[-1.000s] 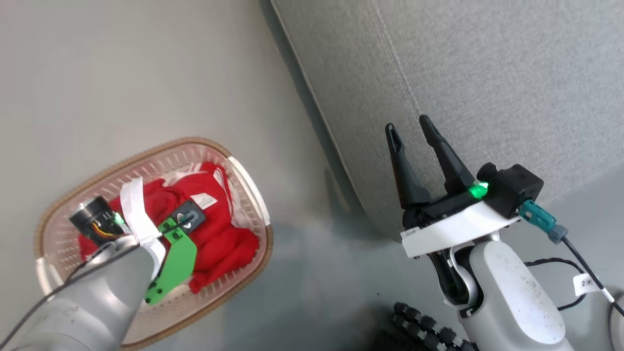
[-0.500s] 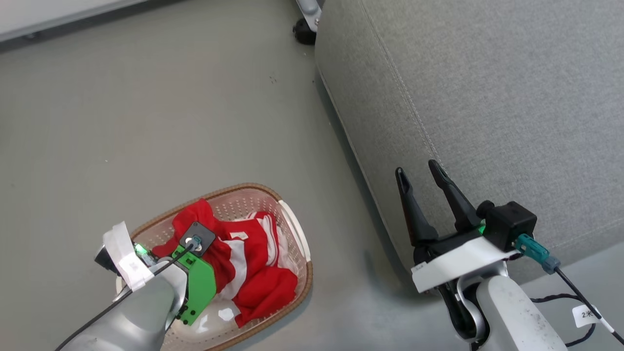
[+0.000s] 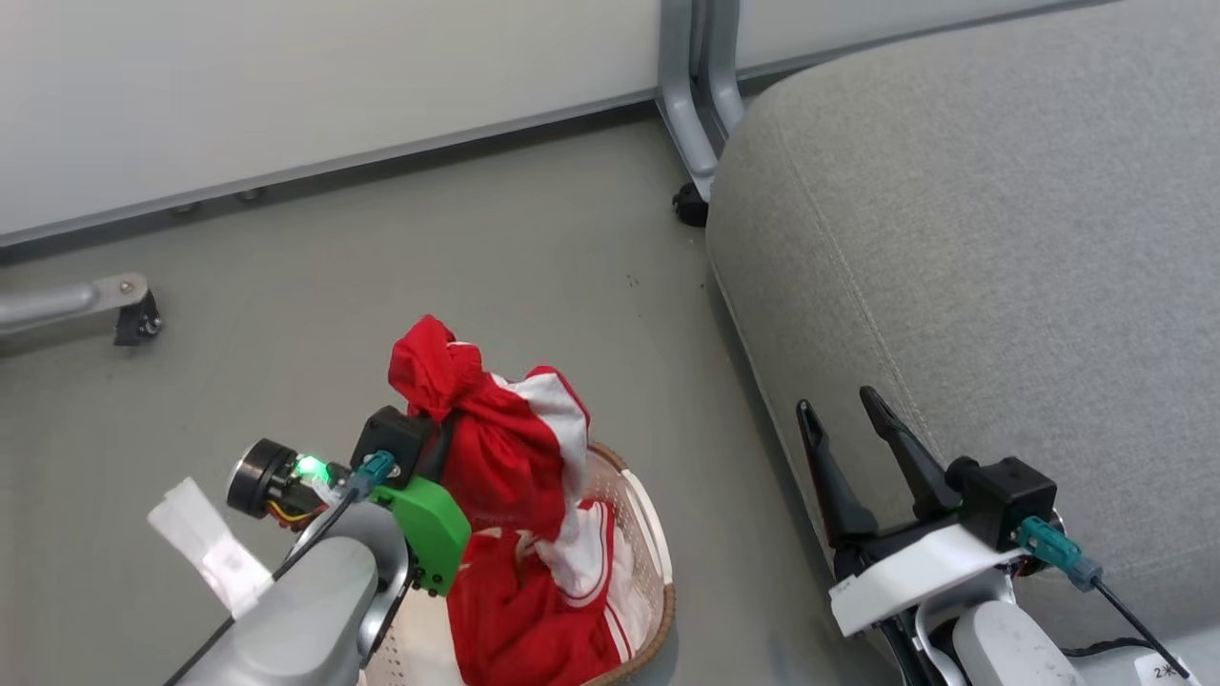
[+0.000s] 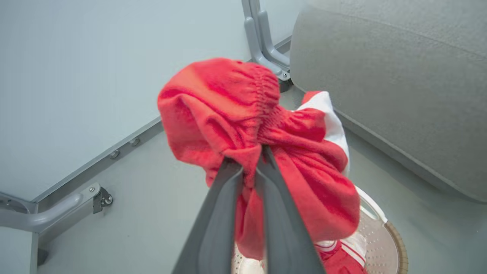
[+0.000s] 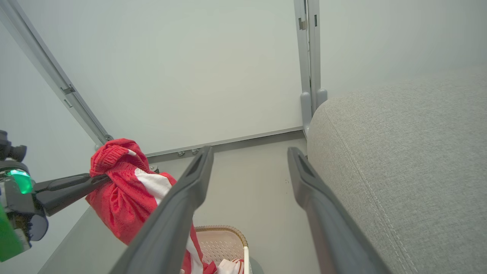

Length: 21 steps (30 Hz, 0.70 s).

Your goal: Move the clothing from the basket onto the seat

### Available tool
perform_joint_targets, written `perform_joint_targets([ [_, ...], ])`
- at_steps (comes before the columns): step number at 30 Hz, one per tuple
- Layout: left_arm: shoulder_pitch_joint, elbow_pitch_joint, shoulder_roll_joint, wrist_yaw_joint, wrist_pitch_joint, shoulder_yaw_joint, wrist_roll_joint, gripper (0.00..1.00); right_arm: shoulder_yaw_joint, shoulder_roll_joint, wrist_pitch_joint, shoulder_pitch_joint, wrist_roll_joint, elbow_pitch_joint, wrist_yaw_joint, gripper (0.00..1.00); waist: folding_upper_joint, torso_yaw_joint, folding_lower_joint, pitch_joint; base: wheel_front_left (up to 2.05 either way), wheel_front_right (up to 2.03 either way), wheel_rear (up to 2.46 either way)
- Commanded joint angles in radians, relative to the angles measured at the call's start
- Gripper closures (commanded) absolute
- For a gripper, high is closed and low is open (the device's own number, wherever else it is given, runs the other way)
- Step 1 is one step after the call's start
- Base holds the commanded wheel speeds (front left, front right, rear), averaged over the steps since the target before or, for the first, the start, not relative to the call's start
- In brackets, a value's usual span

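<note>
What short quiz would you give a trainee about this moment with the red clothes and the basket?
1. True or false: the right gripper is shut on the clothing.
2. Fill in: in the head view, the seat stands to the ____ of the basket.
3. Where is the clothing that the left gripper pinches? A) lying on the seat B) raised over the basket C) flat on the floor

Key: 1 false, its jaws stand open and empty. 2 right. 3 B.

Red-and-white clothing (image 3: pixel 515 448), cream basket (image 3: pixel 640 519), grey seat (image 3: pixel 1001 267).
</note>
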Motion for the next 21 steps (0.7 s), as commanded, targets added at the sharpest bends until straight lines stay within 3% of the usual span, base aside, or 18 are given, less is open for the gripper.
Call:
perform_joint_targets([
  [1,0.042,-0.06,0.016,0.017,-0.003,0.035,0.023,1.0,0.002,-0.001,-0.003,0.022,-0.007,0.001,0.0,0.0,0.0,0.055,0.0001,-0.07,0.0,0.0,0.0],
  [5,0.133,-0.269,0.038,0.011,-0.003,0.166,0.059,1.0,0.005,-0.004,-0.003,0.034,-0.008,0.002,0.0,0.0,0.0,0.062,0.0001,-0.091,0.0,0.0,0.0],
  [11,0.277,-0.592,0.005,-0.024,-0.002,0.405,0.159,1.0,0.008,-0.011,-0.003,0.032,-0.01,-0.007,0.0,0.0,0.0,0.059,0.0001,-0.104,0.0,0.0,0.0],
  [21,0.425,-0.911,-0.165,-0.178,-0.002,0.663,0.249,1.0,0.017,-0.014,-0.003,0.048,-0.009,-0.015,0.0,0.0,0.0,0.048,0.0001,-0.11,0.0,0.0,0.0],
])
